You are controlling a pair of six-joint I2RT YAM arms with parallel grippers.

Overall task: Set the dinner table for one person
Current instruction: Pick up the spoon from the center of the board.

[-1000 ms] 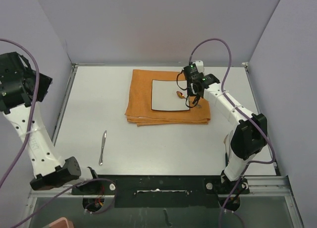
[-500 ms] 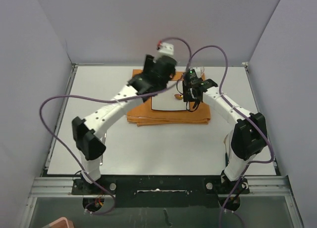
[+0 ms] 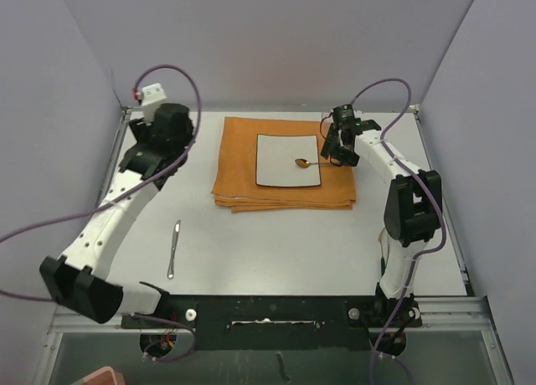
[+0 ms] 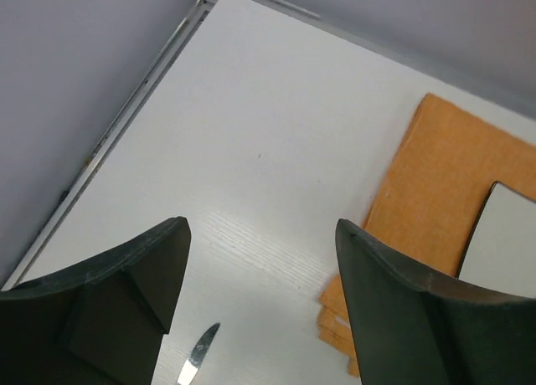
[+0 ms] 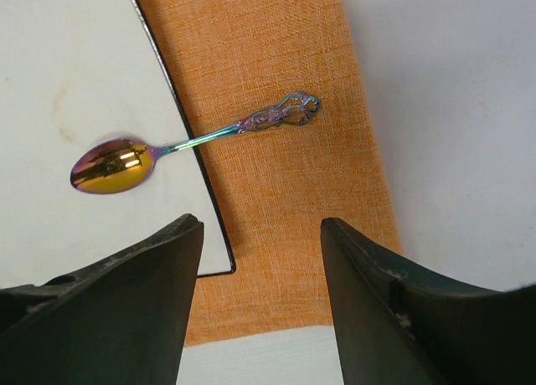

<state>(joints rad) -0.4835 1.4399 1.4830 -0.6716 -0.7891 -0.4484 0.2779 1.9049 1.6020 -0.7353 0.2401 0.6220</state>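
Observation:
The dinner table (image 3: 268, 243) is a wide white top. At its far middle lies a folded orange cloth (image 3: 239, 159) with a square white plate (image 3: 280, 163) on it. An iridescent spoon (image 3: 303, 162) rests with its bowl (image 5: 113, 165) on the plate (image 5: 75, 67) and its handle on the cloth (image 5: 268, 67). My right gripper (image 5: 261, 222) is open and empty above the cloth's right edge, just right of the spoon. A knife (image 3: 173, 248) lies on the table front left. My left gripper (image 4: 260, 226) hangs open and empty over the far left, with the knife tip (image 4: 198, 356) below it.
Grey walls close in the table on the left, back and right. A metal rail (image 4: 126, 117) runs along the left edge. Purple cables loop above both arms. The right arm's elbow (image 3: 410, 205) stands over the table's right side.
The right gripper has opened and let go of the spoon, which now lies on plate and cloth. The left arm reached over the cloth half a second ago and has swung back to the far left.

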